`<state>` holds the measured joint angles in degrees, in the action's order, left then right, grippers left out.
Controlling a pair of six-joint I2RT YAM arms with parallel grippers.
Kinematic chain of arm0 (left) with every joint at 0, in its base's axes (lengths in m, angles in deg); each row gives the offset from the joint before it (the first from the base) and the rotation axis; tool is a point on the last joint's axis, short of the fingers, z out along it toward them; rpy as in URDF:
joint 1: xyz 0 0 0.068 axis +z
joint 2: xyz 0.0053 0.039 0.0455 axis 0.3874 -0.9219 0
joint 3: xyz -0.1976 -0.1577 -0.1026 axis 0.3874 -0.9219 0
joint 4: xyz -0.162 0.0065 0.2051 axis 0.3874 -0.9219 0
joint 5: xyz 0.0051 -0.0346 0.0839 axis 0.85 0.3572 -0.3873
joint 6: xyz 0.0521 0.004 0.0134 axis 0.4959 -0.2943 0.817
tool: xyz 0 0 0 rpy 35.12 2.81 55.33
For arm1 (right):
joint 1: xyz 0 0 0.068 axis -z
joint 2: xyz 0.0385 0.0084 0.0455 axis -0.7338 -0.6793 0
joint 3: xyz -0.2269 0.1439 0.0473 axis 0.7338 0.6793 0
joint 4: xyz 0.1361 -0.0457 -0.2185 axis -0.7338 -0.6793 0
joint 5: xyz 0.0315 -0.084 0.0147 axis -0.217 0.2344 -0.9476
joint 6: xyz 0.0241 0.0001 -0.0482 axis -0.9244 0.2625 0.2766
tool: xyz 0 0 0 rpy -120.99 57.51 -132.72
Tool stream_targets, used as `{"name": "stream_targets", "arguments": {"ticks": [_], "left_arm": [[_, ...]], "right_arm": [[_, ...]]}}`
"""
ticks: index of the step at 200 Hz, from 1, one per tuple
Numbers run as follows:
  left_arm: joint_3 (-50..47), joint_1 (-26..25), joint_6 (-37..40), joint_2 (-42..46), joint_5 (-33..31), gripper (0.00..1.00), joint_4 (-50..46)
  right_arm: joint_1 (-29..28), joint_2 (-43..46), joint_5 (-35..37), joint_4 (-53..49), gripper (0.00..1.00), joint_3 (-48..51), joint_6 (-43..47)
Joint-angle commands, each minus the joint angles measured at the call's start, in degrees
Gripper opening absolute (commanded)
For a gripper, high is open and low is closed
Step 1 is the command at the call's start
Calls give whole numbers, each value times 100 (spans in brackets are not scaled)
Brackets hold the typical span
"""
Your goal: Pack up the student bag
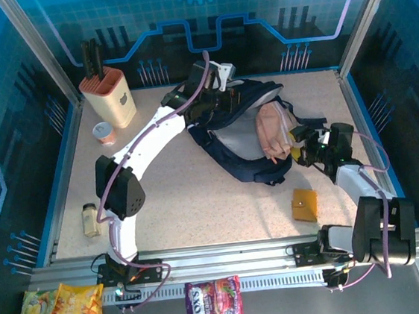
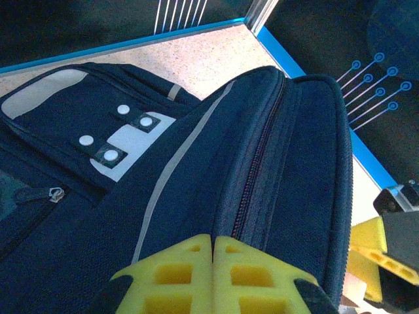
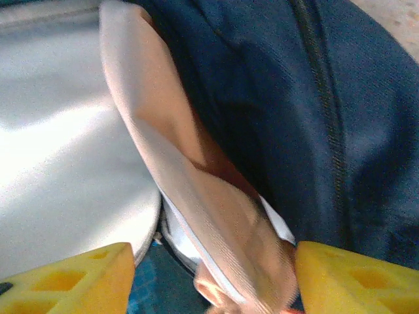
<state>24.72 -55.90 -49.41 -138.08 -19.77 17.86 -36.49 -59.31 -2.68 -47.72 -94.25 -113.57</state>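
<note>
The student bag (image 1: 234,165), dark navy with a grey stripe, lies open at the table's middle right, its pale lining (image 1: 234,136) showing. My left gripper (image 1: 211,100) is at the bag's far rim, jaws pressed together (image 2: 214,239) where the zip edge (image 2: 252,196) runs into the tips. A peach-pink cloth item (image 1: 273,131) sits in the bag's mouth. My right gripper (image 1: 304,147) is at that mouth, open; the cloth (image 3: 196,190) hangs between its spread yellow fingers (image 3: 78,278), against the navy wall (image 3: 262,98) and lining (image 3: 52,163).
A beige knife block (image 1: 109,96) and a small cup (image 1: 103,132) stand at the back left. A small bottle (image 1: 90,220) lies near the left edge. An orange wallet (image 1: 304,204) lies on the table front right. Snack packs (image 1: 61,311) (image 1: 214,312) rest by the front rail.
</note>
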Motion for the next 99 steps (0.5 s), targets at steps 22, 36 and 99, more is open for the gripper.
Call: {"name": "stream_targets", "arguments": {"ticks": [22, 36, 99], "left_arm": [[402, 78, -80, -88, 129, 0, 90], [404, 76, -82, -93, 173, 0, 92], [379, 77, -92, -58, 261, 0, 14]], "right_arm": [[-70, 69, -104, -1575, 70, -419, 1860], [-213, -13, 137, -2056, 70, -624, 2290], [-601, -580, 384, -1458, 62, -963, 2192]]}}
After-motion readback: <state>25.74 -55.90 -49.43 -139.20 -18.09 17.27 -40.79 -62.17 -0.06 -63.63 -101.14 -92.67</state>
